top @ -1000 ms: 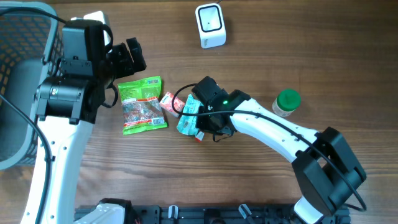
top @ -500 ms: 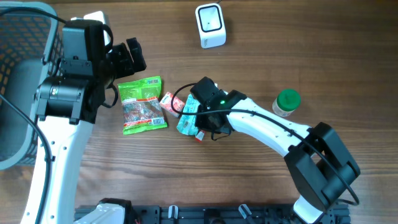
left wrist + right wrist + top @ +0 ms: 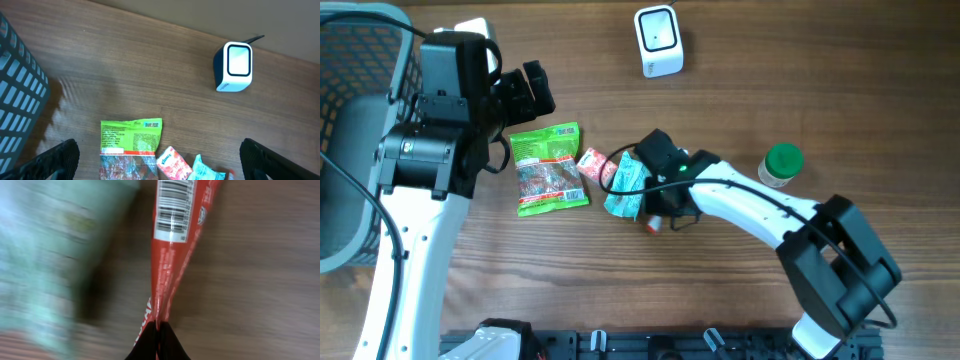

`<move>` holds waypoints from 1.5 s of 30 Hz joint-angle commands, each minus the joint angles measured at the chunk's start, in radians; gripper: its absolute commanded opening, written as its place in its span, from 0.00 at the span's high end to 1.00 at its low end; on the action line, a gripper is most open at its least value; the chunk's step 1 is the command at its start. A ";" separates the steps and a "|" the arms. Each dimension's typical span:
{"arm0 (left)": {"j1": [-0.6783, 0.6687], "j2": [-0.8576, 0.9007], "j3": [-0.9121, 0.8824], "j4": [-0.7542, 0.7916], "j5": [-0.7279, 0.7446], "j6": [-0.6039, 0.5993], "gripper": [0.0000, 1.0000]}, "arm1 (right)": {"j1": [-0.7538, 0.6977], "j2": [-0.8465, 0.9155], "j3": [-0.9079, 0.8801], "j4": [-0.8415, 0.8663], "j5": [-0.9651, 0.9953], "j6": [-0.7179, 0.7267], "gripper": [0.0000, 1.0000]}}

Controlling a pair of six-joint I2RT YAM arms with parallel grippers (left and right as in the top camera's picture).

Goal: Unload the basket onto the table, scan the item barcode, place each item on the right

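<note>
Overhead: the right jaws sit low at mid-desk over the red sachet [image 3: 653,226], just right of the teal pack [image 3: 623,190], with the scanner [image 3: 658,40] well apart at the far edge; the left jaws stand released at the far left. Left wrist: the scanner [image 3: 234,67] shows its window, nothing in front of it. Right wrist: the jaws are clenched on one end seam of the sachet [image 3: 170,255], with the barcode [image 3: 172,207] exposed, so the step in hand is judged to be the pickup. The next move calls for shifting the sachet to the right and releasing it on the table.

Red barcoded packet [image 3: 172,255] in right end effector [image 3: 157,332]
</note>
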 commanded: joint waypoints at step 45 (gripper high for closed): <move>-0.002 -0.001 0.005 0.002 -0.009 0.013 0.00 | -0.208 -0.068 0.170 -0.211 0.010 -0.337 0.74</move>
